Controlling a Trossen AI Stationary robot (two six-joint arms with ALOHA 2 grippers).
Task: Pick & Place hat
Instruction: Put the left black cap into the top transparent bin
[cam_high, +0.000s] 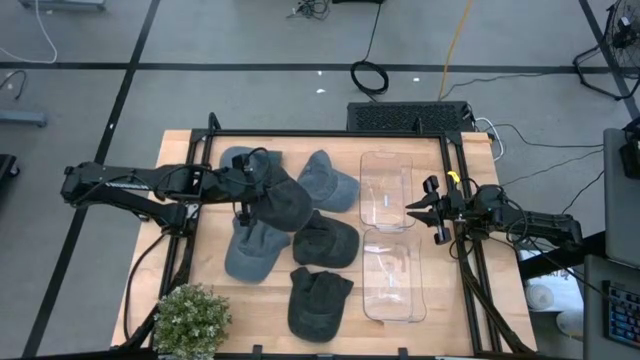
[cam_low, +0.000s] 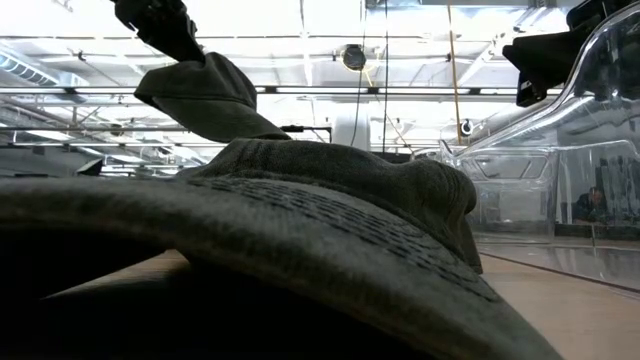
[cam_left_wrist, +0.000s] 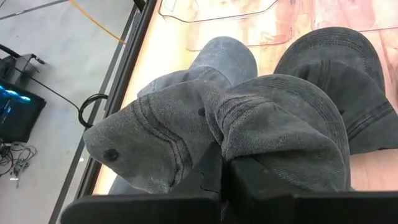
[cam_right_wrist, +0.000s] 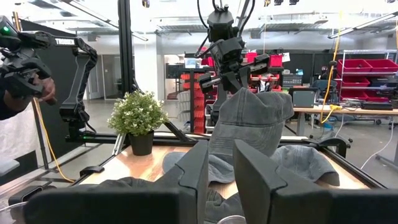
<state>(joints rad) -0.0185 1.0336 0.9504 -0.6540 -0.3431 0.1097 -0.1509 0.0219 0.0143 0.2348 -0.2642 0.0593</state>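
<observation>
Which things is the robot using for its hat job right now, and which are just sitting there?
In the job:
- left gripper, shut on the lifted hat
- lifted hat
- other hats on the table
- clear bins, probably where hats go

Just sitting there:
- potted plant
- right gripper, waiting beside the bins, holding nothing

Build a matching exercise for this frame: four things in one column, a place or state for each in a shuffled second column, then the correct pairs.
Things
1. left gripper
2. right gripper
3. potted plant
4. clear bins

Places or states
A. at the table's near left corner
B. empty, above the bins' right edge
C. shut on a dark grey hat, lifted off the pile
D. side by side on the table, with no hat inside

Pairs: 1-C, 2-B, 3-A, 4-D
</observation>
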